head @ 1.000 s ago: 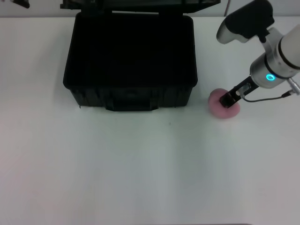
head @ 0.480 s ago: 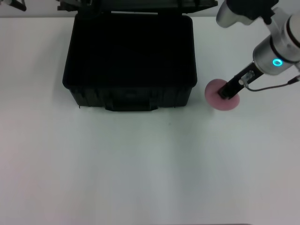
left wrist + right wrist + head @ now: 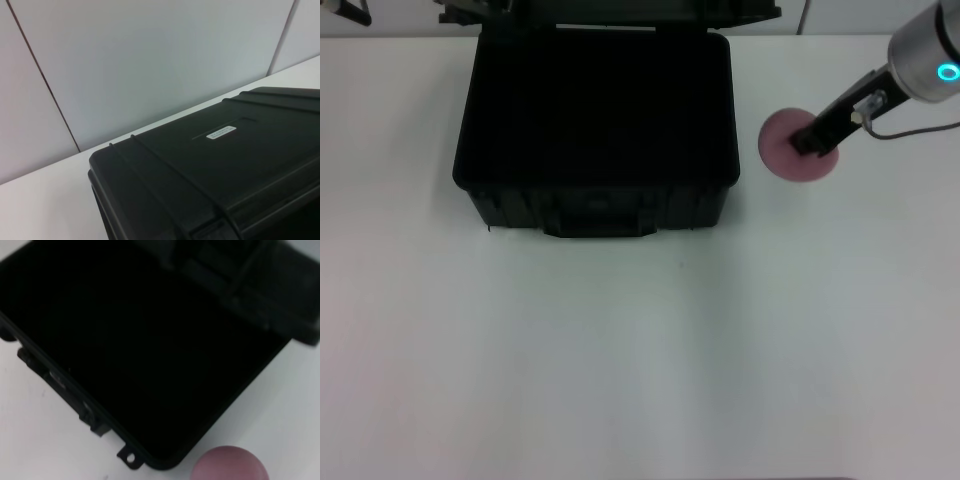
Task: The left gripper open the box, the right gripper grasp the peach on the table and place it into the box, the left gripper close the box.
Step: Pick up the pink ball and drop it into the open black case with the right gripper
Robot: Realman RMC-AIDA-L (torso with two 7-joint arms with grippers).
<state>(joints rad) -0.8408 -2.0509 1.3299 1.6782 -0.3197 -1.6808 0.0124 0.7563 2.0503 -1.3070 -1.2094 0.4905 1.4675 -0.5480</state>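
The black box (image 3: 595, 212) stands open at the back of the white table (image 3: 620, 360), its lid (image 3: 620, 10) raised at the far edge and its inside dark. The pink peach (image 3: 780, 152) hangs to the right of the box, level with its right wall, with my right gripper (image 3: 810, 140) shut on it from above. In the right wrist view the peach (image 3: 230, 466) shows beside the box's corner (image 3: 127, 457). The left wrist view shows the lid's outer face (image 3: 200, 170) with its white label (image 3: 221, 132). A black part at the far left corner (image 3: 345, 10) may be my left gripper.
White table surface stretches in front of the box and to both sides. A pale panelled wall (image 3: 150, 60) rises behind the table.
My right gripper has lifted the peach off the table and carried it toward the back, level with the box's right wall. The box and its lid have not moved.
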